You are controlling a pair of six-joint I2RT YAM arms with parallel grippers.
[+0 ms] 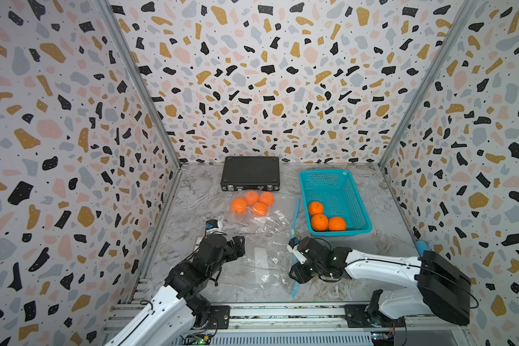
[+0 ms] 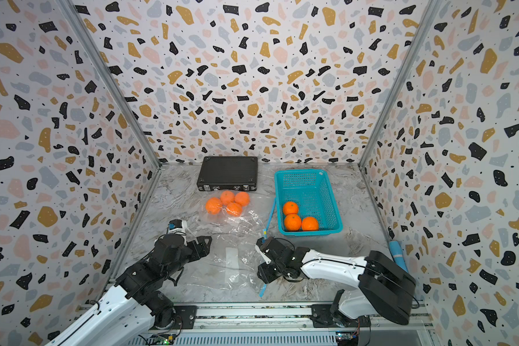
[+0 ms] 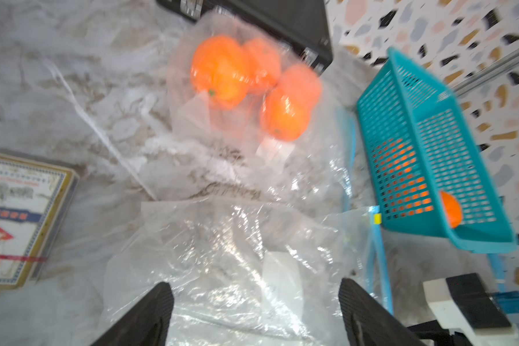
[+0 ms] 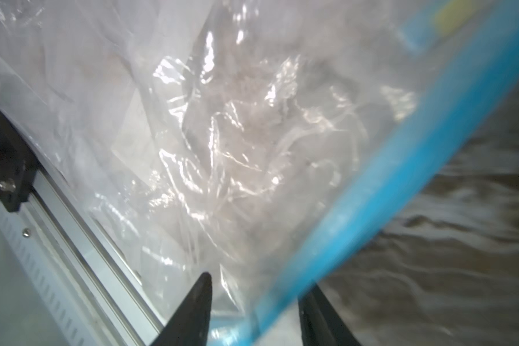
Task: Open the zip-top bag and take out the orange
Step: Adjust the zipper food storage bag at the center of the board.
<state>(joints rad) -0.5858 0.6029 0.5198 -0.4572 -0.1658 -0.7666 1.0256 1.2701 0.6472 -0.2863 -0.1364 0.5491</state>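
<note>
The marbled tabletop carries a big clear zip-top bag lying crumpled and mostly flat between the two arms, reaching from the near edge towards the back. Behind it, against the rear wall, sits a closed black case, and to the bag's right stands a teal mesh basket holding three loose oranges. The left gripper hangs over the near part of the bag with its jaws spread wide and nothing between them. The right gripper sits low at the bag's basket-side edge, jaws parted, with the blue zip strip running across the gap rather than pinched. Four oranges in the bag are bunched at its far end, just in front of the case, under the plastic. A printed box with a gold border shows in the left wrist view. A small yellow slider rides on the strip beside the basket's near corner (how far the zip is parted I cannot tell).
</note>
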